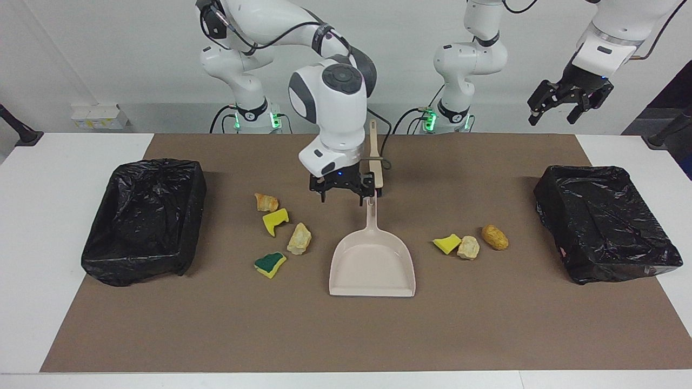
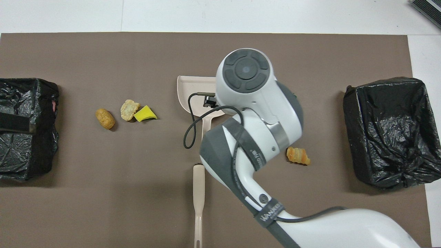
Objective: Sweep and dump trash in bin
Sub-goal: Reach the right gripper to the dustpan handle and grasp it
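Just above dustpan (image 1: 372,265) handle: right tool (image 1: 343,195), spread.

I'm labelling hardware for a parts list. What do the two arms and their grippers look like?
Both arms are glossy white with dark grey joint sections and round grey end caps. The right gripper and left gripper are black, with linked fingers. Black cables loop along the arms, green lights glow at the bases, and a grey band bears lettering.

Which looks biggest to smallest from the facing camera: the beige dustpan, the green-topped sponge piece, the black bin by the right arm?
1. Black bag-lined bin at the right arm's end.
2. Beige plastic dustpan.
3. Green-topped yellow sponge piece, by far the smallest.
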`<state>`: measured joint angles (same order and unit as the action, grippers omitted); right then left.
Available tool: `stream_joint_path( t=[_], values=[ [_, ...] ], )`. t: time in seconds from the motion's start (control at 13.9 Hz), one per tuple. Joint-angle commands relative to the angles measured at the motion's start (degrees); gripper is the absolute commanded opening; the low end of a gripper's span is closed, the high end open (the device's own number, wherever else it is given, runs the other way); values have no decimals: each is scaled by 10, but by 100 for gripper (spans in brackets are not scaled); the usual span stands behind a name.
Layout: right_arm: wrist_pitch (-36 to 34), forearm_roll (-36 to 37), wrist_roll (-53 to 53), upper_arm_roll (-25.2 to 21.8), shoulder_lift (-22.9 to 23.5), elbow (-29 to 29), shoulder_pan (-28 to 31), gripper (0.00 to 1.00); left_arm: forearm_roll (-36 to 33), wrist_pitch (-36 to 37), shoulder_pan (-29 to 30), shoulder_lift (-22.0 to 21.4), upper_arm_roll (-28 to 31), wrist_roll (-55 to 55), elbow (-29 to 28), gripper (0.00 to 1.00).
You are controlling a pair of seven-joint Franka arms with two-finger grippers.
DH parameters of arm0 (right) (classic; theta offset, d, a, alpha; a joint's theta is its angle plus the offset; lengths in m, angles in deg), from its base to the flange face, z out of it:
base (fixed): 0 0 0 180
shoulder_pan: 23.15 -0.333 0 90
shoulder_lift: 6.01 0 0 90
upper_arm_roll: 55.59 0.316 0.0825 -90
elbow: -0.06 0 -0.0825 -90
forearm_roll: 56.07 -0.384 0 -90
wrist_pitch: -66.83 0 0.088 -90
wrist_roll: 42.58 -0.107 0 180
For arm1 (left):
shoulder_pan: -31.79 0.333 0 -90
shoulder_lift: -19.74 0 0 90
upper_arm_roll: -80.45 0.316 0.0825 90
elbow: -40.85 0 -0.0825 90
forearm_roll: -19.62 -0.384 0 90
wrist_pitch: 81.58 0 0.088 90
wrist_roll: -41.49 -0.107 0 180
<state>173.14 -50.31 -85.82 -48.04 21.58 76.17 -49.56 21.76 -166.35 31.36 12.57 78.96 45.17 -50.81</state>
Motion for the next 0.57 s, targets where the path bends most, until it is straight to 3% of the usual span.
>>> stream_joint_path(
  t=[0.0,0.14,0.5],
  values=[
    [18,25,-42,-3,54,-35,-28,100,7,-3,-2,-17,3,1,-21,100],
    [57,33,-75,-2,85,-32,-40,100,7,-4,-1,-20,3,1,-25,100],
    [127,32,-73,2,91,23,-44,98,7,-5,-2,-27,3,2,-36,100]
  ],
)
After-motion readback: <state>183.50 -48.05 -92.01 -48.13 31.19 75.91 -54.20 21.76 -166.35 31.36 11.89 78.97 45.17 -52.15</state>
